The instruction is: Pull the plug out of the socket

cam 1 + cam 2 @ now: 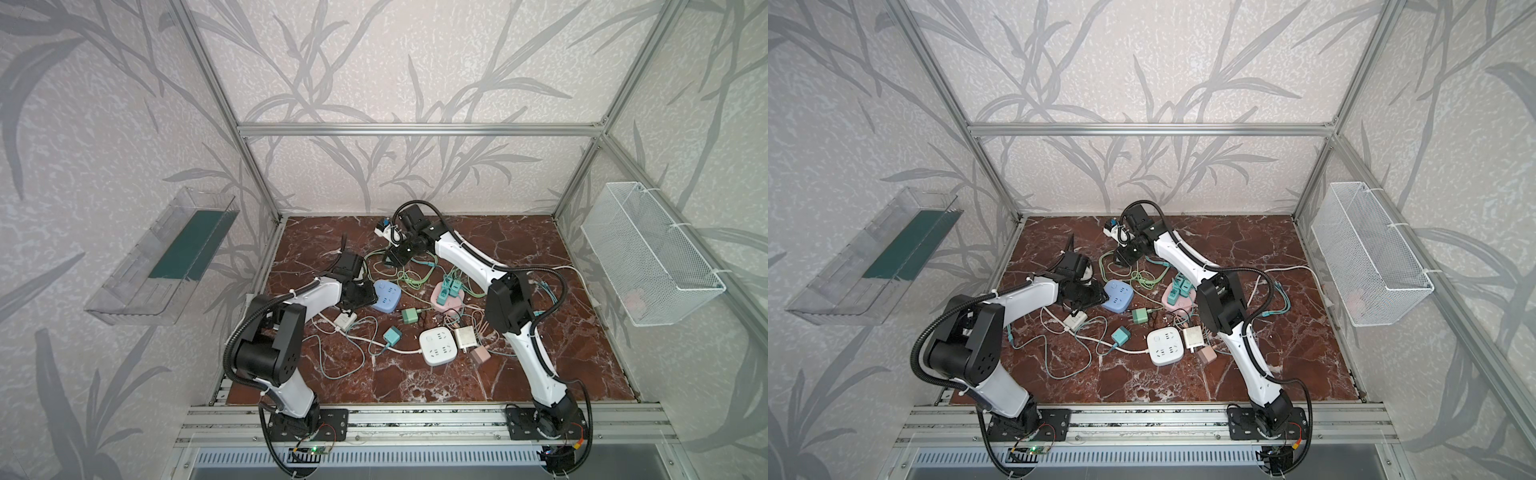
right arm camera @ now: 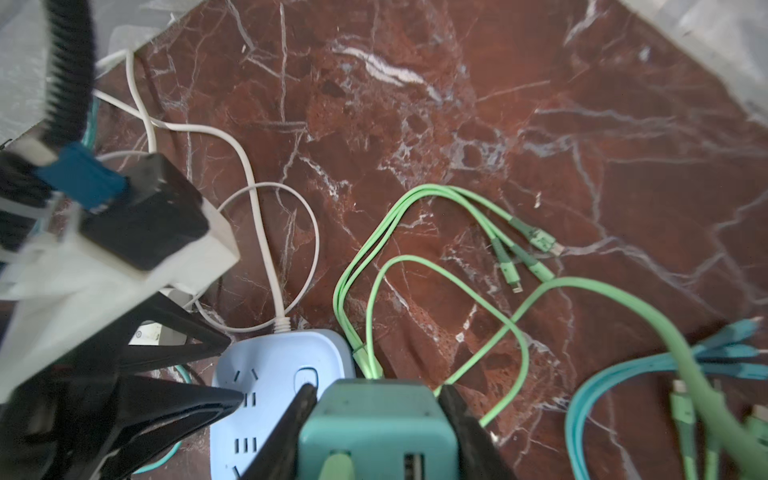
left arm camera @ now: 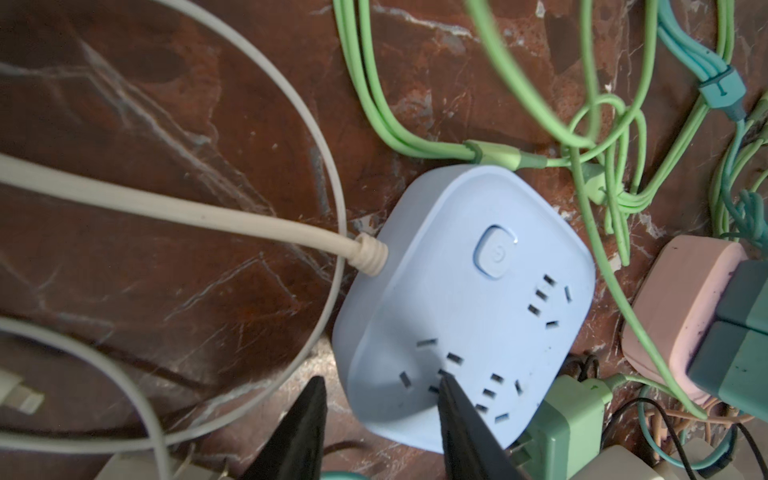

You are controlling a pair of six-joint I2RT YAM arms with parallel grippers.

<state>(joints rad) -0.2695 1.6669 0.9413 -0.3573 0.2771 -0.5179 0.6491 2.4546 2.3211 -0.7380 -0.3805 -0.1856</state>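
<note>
- The wallpapered walls (image 1: 374, 62), pale with grey leafy branches, close in the cell on three sides. An aluminium frame (image 1: 415, 129) runs along their corners and across the back.
- The red-brown marble tabletop (image 1: 415, 382), veined in white, forms the floor. It is strewn with sockets, chargers and tangled cables.
- A clear plastic bin (image 1: 162, 257) with a dark green base hangs on the left wall. A white wire basket (image 1: 648, 253) hangs on the right wall.
- The blue socket (image 3: 478, 291) lies flat left of centre in both top views, its beige cord leaving one side. All its outlets that show are bare.
- A white socket (image 1: 438, 345) lies nearer the front. A pink socket (image 1: 446, 297) with teal plugs standing in it lies just right of the blue one.
- The left gripper (image 3: 380, 377) stands partly spread. One finger is on the blue socket's top face and the other is off its edge over the marble.
- The right gripper (image 2: 378, 390) is clamped on the teal charger plug (image 2: 374, 428), fingers tight on two sides. In the top views it sits behind the blue socket, apart from it.
- A green multi-head cable (image 2: 415, 199) loops over the marble beyond the blue socket.
- The only marking legible is the power symbol on the blue socket's button (image 3: 496, 251). Other print is too small to read.
</note>
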